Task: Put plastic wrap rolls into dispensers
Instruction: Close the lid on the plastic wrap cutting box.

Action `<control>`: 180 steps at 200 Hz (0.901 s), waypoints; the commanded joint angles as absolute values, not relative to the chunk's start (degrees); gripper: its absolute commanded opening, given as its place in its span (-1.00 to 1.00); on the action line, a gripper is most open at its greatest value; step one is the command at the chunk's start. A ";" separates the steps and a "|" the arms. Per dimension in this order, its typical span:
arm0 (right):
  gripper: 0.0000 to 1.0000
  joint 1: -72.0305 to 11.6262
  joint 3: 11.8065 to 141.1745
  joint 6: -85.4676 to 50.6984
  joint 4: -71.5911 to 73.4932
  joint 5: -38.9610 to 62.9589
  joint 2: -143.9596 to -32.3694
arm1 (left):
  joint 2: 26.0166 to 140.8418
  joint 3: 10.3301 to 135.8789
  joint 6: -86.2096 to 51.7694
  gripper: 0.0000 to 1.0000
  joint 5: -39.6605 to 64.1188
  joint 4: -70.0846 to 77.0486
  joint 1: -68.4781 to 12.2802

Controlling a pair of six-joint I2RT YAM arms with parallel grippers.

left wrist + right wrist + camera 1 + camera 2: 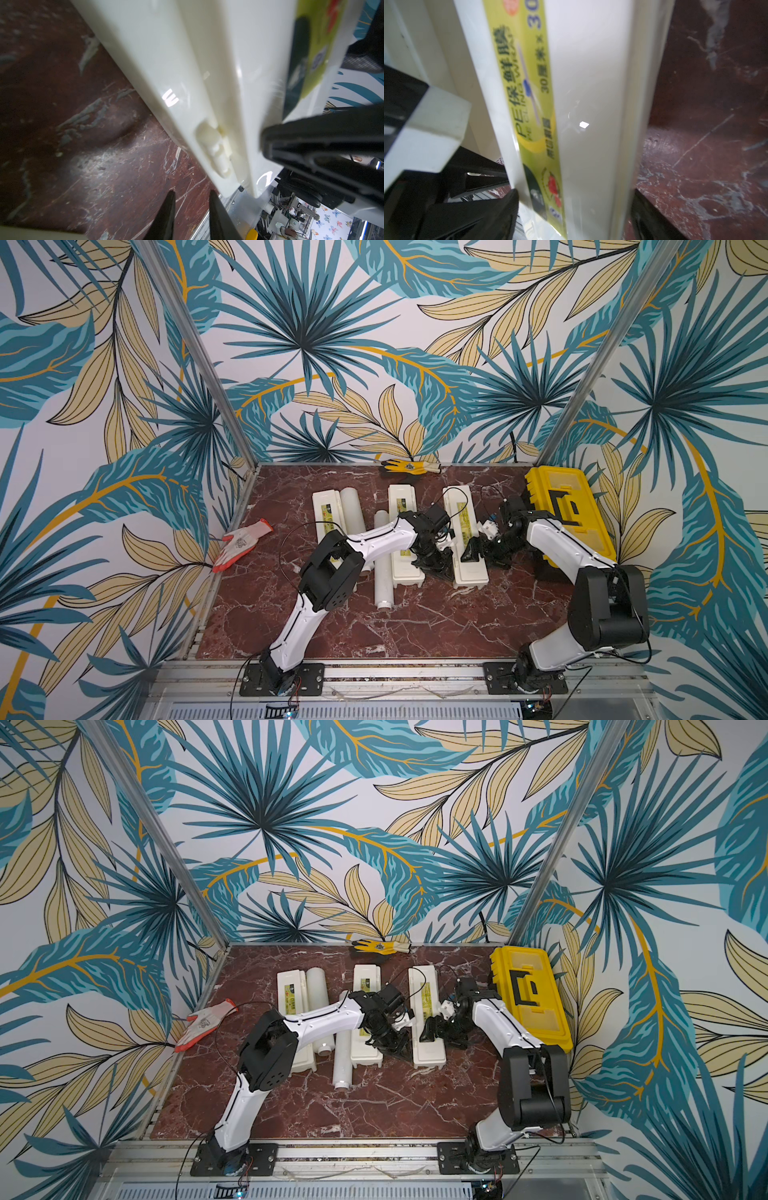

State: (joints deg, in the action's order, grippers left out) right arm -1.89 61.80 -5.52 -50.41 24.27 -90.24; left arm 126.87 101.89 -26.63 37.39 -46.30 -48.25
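my right gripper point(575, 207) straddled the dispenser point(459, 506) nearest the toolbox point(569, 522); whether it clamped i couldn't tell. my left gripper point(191, 193), open and empty, sat just beyond it. farther off, one roll point(353, 510) and a second roll point(382, 572) lay loose; nothing looked loaded.

A: What hides the left box point(322, 499)?
B: The left arm point(332, 568) covers much of its near half, and of the roll point(352, 510) beside it
A: The label point(307, 52) on the right box point(187, 62)?
B: Blurred in the left wrist view, unreadable
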 commanded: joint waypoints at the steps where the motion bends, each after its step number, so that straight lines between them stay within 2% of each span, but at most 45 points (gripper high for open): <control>1: 0.59 -1.90 59.85 -5.53 -50.13 19.45 -92.40 | 127.42 102.82 -25.80 -0.34 33.92 -46.41 -47.60; 21: 0.53 -1.91 59.77 -5.80 -49.29 19.54 -91.14 | 126.45 103.09 -25.34 -0.17 32.73 -46.41 -47.22; 59: 0.46 -1.68 59.52 -6.64 -48.19 21.75 -90.62 | 126.63 104.99 -24.32 -0.05 33.20 -46.40 -46.98; 89: 0.38 -1.73 57.42 -9.73 -44.52 27.06 -90.82 | 125.43 104.61 -24.05 0.13 31.47 -46.36 -46.36; 180: 0.09 -1.85 50.81 -18.63 -33.49 33.71 -90.83 | 123.83 105.16 -22.72 0.36 29.64 -44.69 -43.33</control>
